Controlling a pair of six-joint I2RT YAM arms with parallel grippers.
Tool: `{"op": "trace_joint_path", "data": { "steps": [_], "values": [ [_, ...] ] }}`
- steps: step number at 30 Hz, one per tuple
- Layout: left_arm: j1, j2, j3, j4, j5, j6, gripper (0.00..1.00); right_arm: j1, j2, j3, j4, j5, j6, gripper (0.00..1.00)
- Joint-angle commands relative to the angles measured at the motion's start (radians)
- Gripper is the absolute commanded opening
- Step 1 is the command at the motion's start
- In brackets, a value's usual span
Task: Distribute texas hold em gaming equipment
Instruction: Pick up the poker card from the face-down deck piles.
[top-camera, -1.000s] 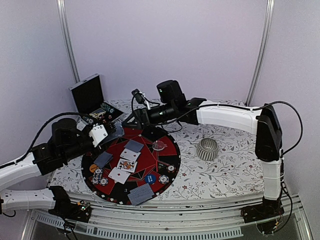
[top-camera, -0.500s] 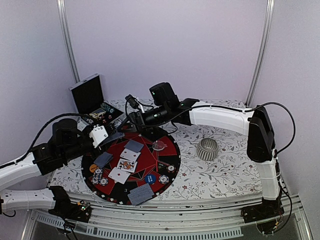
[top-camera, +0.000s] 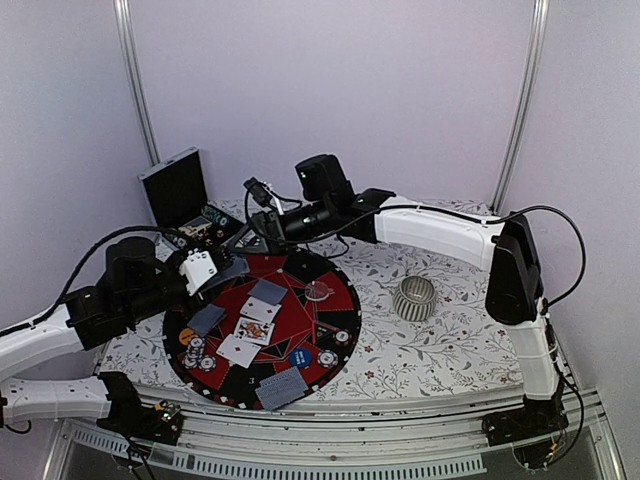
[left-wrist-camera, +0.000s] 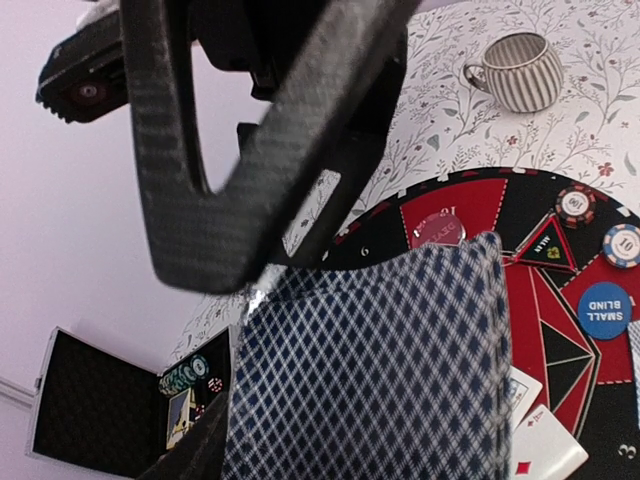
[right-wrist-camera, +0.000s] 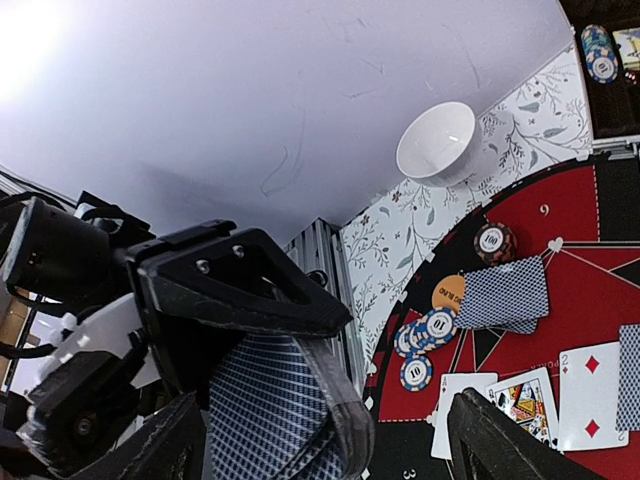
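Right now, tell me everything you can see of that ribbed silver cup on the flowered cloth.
The ribbed silver cup stands upright, mouth up, on the flowered cloth. In the top view it is to the right of the round game mat and apart from it. It is short and squat, with vertical ridges all round, and looks like grey metal. The left wrist view shows what looks like a small loop handle on one side. Nothing but the cloth touches it.

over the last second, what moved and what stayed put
The right gripper, open and empty, swung left and toward the table's far edge. Nothing was taken or let go. The left gripper kept hold of its card stack; cards and chips on the mat stayed put.
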Motion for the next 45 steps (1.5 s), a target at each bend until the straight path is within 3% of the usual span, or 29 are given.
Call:
{"op": "trace_joint_path", "data": {
  "steps": [1,16,28,45],
  "values": [
    [0.009,0.002,0.028,0.033,-0.012,0.004,0.51,0.018,0.076,0.038,-0.016,-0.056,0.015,0.86],
    [0.009,-0.009,0.022,0.038,-0.018,0.006,0.51,-0.027,-0.017,-0.057,-0.077,0.041,-0.046,0.76],
    [0.009,0.0,0.022,0.036,-0.02,0.006,0.51,-0.012,-0.017,0.001,-0.07,-0.06,-0.036,0.69],
    [0.01,-0.004,0.021,0.035,-0.019,0.004,0.52,-0.013,-0.046,-0.006,-0.014,-0.11,0.021,0.28]
  ]
}}
